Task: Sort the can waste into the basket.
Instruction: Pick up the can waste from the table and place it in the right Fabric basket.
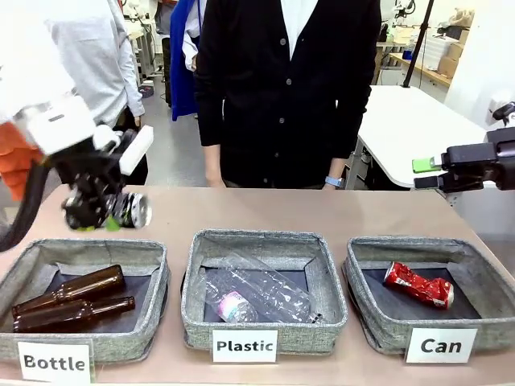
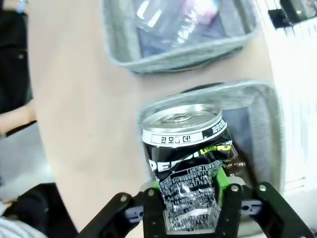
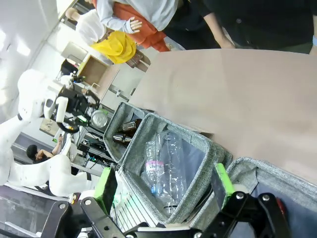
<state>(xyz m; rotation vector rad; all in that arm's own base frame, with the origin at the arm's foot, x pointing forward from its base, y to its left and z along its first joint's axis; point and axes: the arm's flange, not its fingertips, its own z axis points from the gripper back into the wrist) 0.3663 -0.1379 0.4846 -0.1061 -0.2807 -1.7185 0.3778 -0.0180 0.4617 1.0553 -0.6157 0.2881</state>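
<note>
A: Left gripper [image 1: 107, 211] status?

B: Closed on the black can [image 2: 187, 163], off the table. In the left wrist view the green pads [image 2: 221, 183] clamp the crumpled lower half and the silver top faces toward the camera. From the front it hangs above the bin labelled "Bottle" [image 1: 145, 277], near that bin's far edge.

A: Right gripper [image 3: 163, 186]?

B: Jaws wide apart, nothing between them. In the front view it sits at the right edge, raised above the table, beyond the basket [image 1: 471, 257] labelled "Can".

A: Red can [image 1: 418, 285]?

B: Already in the basket, lying on its side on the dark floor, roughly centred.

A: Other bins?

B: Two brown glass bottles [image 1: 71, 301] lie side by side in the "Bottle" bin. Clear plastic bottles [image 1: 257, 296] lie in the middle bin labelled "Plastic" [image 1: 265, 326].

A: Person?

B: Dark cardigan [image 1: 286, 88], standing at the far side of the table [image 1: 265, 211], arms down, hands not on any object.
</note>
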